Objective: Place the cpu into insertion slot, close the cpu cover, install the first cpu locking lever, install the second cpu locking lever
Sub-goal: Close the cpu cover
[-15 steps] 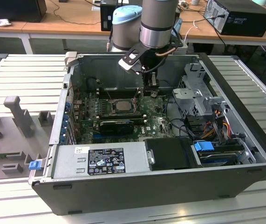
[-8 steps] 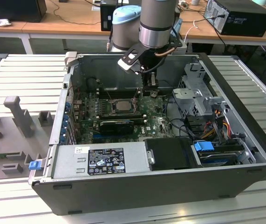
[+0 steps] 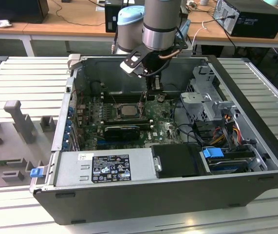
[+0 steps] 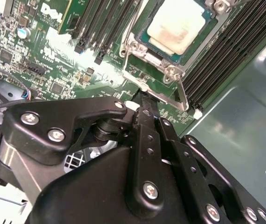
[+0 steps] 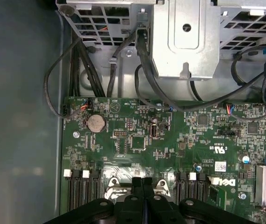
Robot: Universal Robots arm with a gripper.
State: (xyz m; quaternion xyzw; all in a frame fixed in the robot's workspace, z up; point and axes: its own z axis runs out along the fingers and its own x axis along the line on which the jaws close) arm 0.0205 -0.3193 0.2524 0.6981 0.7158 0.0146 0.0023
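A: Doing which step?
B: Seemingly pressing a thin silver locking lever point(image 4: 181, 93) beside the silvery-grey square cpu point(image 4: 177, 23), lying framed by the silver metal cpu cover point(image 4: 151, 58).
A: Jaws?
B: Black gripper point(image 4: 144, 98) sitting pinched shut, holding nothing; likely needing steady downward pushing.

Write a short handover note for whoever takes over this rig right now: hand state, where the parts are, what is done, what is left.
CPU: seated, metal face up.
Cover: down around it.
Hand: shut, tip low beside a lever at the cover's corner.
Done: CPU placed, cover closed.
Left: both levers; whether either is latched cannot be told.
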